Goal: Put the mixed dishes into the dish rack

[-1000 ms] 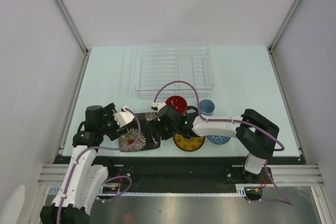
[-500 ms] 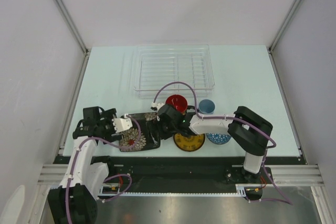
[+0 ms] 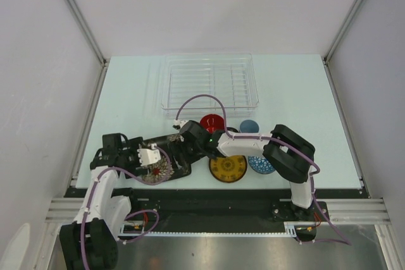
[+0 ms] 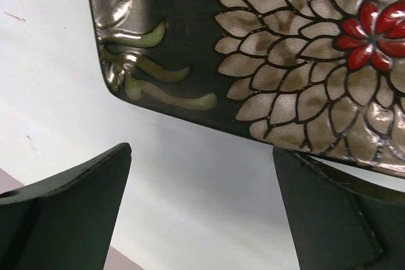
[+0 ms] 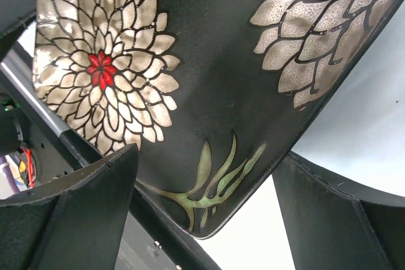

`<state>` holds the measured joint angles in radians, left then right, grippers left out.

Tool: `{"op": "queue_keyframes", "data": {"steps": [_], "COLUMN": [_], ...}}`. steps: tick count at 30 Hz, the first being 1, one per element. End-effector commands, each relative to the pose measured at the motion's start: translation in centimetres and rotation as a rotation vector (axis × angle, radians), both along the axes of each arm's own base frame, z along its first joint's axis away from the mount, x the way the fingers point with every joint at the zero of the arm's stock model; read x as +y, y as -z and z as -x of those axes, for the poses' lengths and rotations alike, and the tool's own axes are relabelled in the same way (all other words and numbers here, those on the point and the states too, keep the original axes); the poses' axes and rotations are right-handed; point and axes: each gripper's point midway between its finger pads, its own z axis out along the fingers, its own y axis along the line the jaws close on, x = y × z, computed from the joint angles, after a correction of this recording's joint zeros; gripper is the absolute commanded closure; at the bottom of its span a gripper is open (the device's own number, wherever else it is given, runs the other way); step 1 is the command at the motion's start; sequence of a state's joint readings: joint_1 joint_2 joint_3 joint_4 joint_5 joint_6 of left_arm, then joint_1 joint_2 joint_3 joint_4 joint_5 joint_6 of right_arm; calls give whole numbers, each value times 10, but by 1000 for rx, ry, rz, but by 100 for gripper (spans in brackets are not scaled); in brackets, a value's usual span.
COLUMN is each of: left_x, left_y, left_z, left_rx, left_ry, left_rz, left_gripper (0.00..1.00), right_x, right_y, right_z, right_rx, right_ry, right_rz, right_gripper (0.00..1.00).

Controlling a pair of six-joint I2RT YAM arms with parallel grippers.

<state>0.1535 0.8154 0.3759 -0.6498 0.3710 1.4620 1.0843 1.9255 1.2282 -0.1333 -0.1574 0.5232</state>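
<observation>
The black square floral plate lies flat near the table's front left. My left gripper is open at its left edge. In the left wrist view the plate lies just ahead of the open gripper, and the right finger touches its rim. My right gripper is open over the plate's right side, and a plate corner sits between its fingers. The red mug, light-blue cup, yellow saucer and blue-white bowl stand to the right. The clear dish rack holds nothing.
The table's front edge and a dark rail run just below the plate and saucer. The right arm reaches across above the saucer and partly covers the bowl. Grey walls close in both sides.
My right gripper has slid left over the plate. My left gripper has dropped toward the near edge and now meets the plate's left rim. The plate has shifted slightly left.
</observation>
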Motion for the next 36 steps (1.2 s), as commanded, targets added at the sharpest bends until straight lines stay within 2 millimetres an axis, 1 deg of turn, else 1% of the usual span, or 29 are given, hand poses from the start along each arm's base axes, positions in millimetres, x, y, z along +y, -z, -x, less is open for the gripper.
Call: {"op": "queue_keyframes", "data": {"steps": [1,3,9,10,12,15,17,20,21,24,25,33,34,36], "left_x": [-16,-15,-22,-22,-23,-22,-21,-21,-21,-22,-22,-23,-23,-23], "left_y": [3,4,3,3,6,10,12,12,11,10,10,12,12,12], "left_z": [-8,-11,-16,-16,-15,-13,-11,-14,-15,-18,-19,-20,-20,-21], "left_rx": [-2,27,98,107,130,148,159,163,161,163,164,179,177,178], "left_ry": [-28,-64,-101,-99,-102,-108,-108,-117,-121,-125,-128,-131,-131,-135], "left_rz": [126,144,210,211,214,208,204,212,215,221,224,233,234,238], "left_gripper": [0,0,0,0,0,0,0,0,0,0,0,0,0,0], "right_x": [37,38,43,43,50,57,61,64,65,69,69,75,76,77], "right_y": [-32,-31,-28,-29,-37,-55,-65,-84,-95,-116,-126,-182,-186,-180], "right_z": [2,1,-8,-9,-15,-18,-16,-14,-13,-12,-11,-1,2,3], "right_rx": [-26,-25,-11,-6,-21,-37,-44,-57,-69,-88,-87,-101,-100,-90], "right_ry": [-64,-61,-38,-36,-34,-39,-53,-68,-76,-85,-89,-141,-149,-149], "right_rz": [-128,-128,-157,-166,-207,-261,-289,-334,-358,-410,-434,-596,-606,-597], "right_gripper": [11,11,12,12,12,13,14,14,14,15,15,17,17,17]}}
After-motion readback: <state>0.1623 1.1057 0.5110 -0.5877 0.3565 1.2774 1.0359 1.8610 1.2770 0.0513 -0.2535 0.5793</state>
